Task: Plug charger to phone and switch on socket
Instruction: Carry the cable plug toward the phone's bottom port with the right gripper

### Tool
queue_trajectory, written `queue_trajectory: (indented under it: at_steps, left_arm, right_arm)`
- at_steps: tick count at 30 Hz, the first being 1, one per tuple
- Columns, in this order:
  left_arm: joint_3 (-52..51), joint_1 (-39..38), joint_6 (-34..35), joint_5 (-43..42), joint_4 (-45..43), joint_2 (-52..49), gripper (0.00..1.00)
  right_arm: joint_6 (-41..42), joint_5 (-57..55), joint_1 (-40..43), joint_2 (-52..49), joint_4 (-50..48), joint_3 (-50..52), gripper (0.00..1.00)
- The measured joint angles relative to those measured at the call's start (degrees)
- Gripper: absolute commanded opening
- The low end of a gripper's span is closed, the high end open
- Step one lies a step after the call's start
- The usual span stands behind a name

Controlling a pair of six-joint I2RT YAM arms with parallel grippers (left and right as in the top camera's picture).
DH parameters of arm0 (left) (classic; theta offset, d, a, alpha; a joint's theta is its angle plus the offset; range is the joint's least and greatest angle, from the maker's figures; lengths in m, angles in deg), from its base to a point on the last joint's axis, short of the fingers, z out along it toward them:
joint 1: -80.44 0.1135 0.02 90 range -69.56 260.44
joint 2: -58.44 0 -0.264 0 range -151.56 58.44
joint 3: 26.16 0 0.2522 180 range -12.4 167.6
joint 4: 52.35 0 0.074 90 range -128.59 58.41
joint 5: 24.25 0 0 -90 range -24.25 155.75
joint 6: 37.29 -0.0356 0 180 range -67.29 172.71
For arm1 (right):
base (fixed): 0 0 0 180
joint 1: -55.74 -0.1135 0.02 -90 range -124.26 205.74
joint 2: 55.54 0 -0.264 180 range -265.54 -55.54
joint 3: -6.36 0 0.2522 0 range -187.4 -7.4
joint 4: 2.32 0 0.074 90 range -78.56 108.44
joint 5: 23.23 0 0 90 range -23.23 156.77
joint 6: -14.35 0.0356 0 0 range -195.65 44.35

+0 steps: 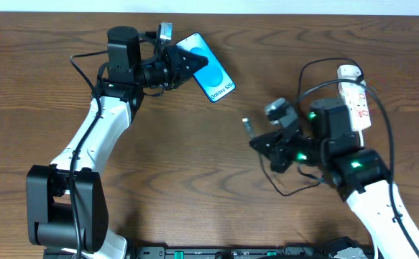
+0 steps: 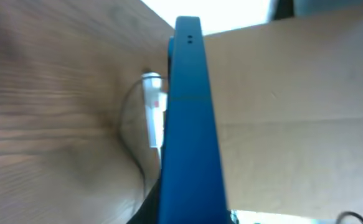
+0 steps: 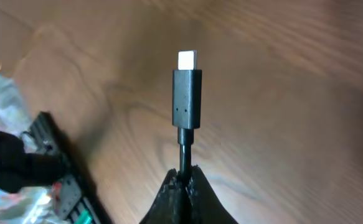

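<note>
Charger well apart from phone across wooden table.

Even light, wrist views soft, perhaps motion-blurred

The left arm stretches forward, left gripper clamping the phone. The right gripper, pointing left, pinches the charger.

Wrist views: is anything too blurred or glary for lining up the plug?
Right wrist: charger tip sharp, its metal end glaring white, table behind soft. Left wrist: phone edge close and blurry, socket behind it smeared. Overhead: evenly lit, clear.
</note>
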Motion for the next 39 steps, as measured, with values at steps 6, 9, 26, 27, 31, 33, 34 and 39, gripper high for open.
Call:
queue_trajectory:
  at_steps: [6, 9, 26, 27, 31, 33, 34, 39]
  left_arm:
    - [0.0, -1.7, 1.4, -4.6, -1.6, 0.0, 0.08]
    - [0.0, -2.4, 0.4, -9.0, -1.8, 0.0, 0.07]
    - [0.0, -2.4, -3.3, -14.1, -5.2, 0.0, 0.07]
    - [0.0, -2.4, -3.3, -14.3, -5.2, 0.0, 0.07]
    - [0.0, -2.4, -3.3, -15.0, -5.2, 0.0, 0.07]
    - [0.0, -2.4, -3.3, -15.0, -5.2, 0.0, 0.07]
    - [0.0, -2.4, -3.1, -15.0, -5.2, 0.0, 0.07]
    - [0.0, -2.4, -1.6, -15.0, -5.2, 0.0, 0.07]
  right_arm:
    - [3.3, -1.0, -5.1, -3.9, -7.6, 0.5, 0.01]
    - [4.1, -1.9, -5.1, -5.3, -8.4, 0.5, 0.01]
    - [9.3, -2.1, -3.9, 0.8, -2.8, 0.7, 0.01]
    - [9.3, -2.2, -3.9, 0.8, -3.2, 0.7, 0.01]
    - [9.4, -3.2, -3.9, 0.8, -4.5, 0.7, 0.01]
    - [9.5, -3.2, -3.9, 0.8, -4.5, 0.7, 0.01]
    - [9.7, -3.2, -3.9, 0.8, -4.5, 0.7, 0.01]
    - [10.9, -3.2, -4.1, 0.8, -5.0, 0.7, 0.01]
